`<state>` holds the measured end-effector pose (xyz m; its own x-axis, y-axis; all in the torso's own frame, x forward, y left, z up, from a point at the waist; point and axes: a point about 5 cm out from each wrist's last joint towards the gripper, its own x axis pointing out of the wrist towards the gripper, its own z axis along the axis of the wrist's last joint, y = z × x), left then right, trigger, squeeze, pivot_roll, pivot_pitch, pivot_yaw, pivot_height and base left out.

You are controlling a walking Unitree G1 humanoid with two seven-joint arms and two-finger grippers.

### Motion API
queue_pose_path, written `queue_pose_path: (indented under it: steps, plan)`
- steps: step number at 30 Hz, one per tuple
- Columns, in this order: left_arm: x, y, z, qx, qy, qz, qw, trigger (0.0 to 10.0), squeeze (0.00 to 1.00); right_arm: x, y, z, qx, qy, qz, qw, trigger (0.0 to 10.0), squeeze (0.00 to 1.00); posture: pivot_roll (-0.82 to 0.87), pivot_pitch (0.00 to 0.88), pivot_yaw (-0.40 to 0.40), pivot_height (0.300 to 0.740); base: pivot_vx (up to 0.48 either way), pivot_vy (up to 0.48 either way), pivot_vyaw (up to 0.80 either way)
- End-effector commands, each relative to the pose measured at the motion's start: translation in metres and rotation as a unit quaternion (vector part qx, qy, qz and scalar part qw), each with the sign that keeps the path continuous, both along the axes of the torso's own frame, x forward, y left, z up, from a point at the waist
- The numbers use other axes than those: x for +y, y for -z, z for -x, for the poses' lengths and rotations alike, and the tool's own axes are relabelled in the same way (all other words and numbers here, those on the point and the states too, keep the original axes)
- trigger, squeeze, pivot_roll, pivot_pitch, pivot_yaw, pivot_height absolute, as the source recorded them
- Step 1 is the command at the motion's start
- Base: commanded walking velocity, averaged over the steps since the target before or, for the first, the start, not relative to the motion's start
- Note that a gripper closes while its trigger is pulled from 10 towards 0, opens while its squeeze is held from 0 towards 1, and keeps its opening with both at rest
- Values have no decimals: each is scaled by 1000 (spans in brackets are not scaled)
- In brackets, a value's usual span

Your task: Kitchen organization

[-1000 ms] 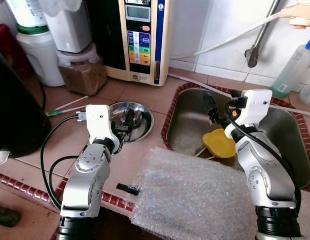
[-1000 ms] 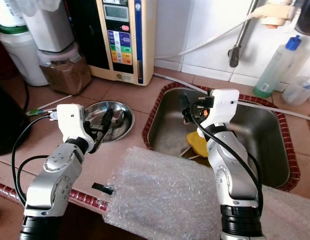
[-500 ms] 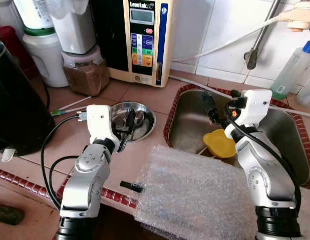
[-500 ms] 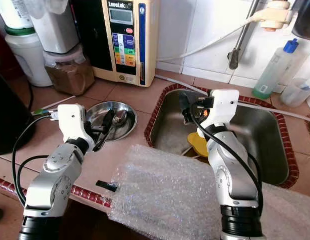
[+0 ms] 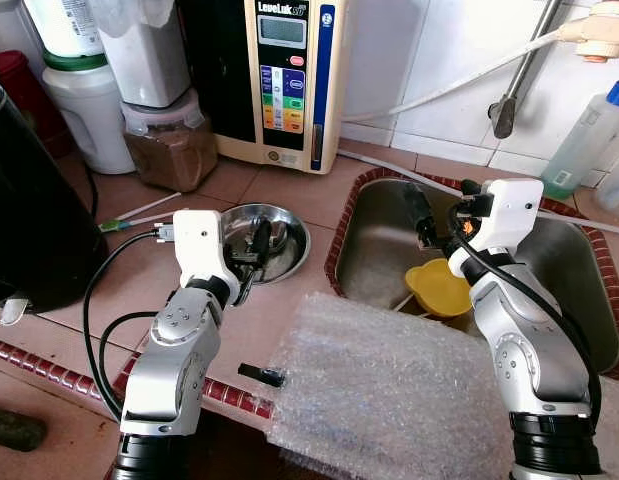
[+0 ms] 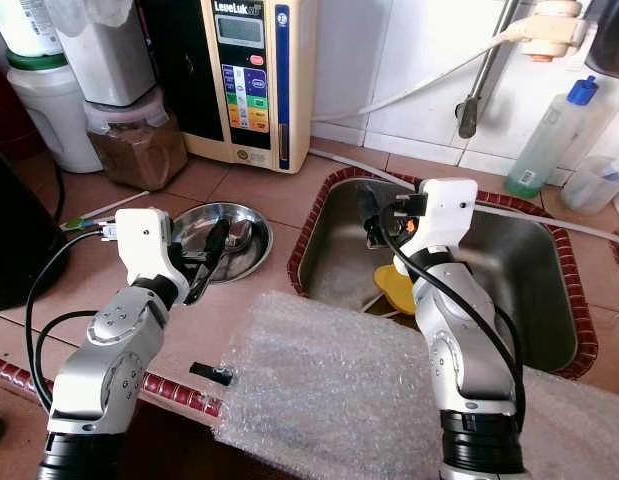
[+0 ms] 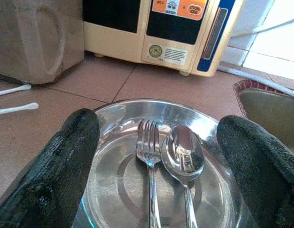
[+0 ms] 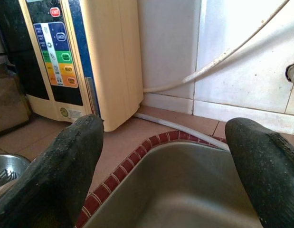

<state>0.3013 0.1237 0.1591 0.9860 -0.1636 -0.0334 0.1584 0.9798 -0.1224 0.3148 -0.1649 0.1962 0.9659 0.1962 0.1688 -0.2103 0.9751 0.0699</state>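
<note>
A round steel plate point(image 5: 287, 236) sits on the tiled counter left of the sink point(image 5: 369, 250). A fork point(image 7: 149, 156) and a spoon point(image 7: 184, 152) lie side by side in the plate. My left gripper point(image 5: 253, 250) hovers open just over the plate's near rim, with its two black fingers point(image 7: 73, 142) straddling the cutlery and touching nothing. My right gripper point(image 5: 421, 215) is held open above the sink's left part, empty, aimed toward the back wall. A yellow dish point(image 5: 444, 285) lies in the sink below it.
A sheet of bubble wrap point(image 5: 389, 385) covers the counter's front edge, with a small black object point(image 5: 261, 375) beside it. A water ioniser point(image 5: 284, 80), a jar of brown powder point(image 5: 167, 145) and white containers line the back. A black appliance point(image 5: 29, 220) stands at left, a bottle point(image 5: 579, 140) far right.
The camera has shifted slightly, so the whole scene sits a little differently. Both grippers hold the same pose over the plate and the sink.
</note>
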Motion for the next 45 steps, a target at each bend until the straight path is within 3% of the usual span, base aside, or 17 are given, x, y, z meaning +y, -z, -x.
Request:
queue_pose_path:
  steps: [1,30,45]
  plan:
    - [-3,0,2,2,8,5,1000,10000,0,-2,0,1,3,2,3,1000,10000,0,-69,79,-5,740,0,0,0]
    - [-6,1,2,13,11,15,1000,10000,0,-3,0,0,4,4,3,1000,10000,0,-73,80,-8,740,0,0,0]
    - [-6,1,1,15,11,15,1000,10000,0,-3,-1,0,2,3,2,1000,10000,0,-69,75,-7,740,-278,0,0]
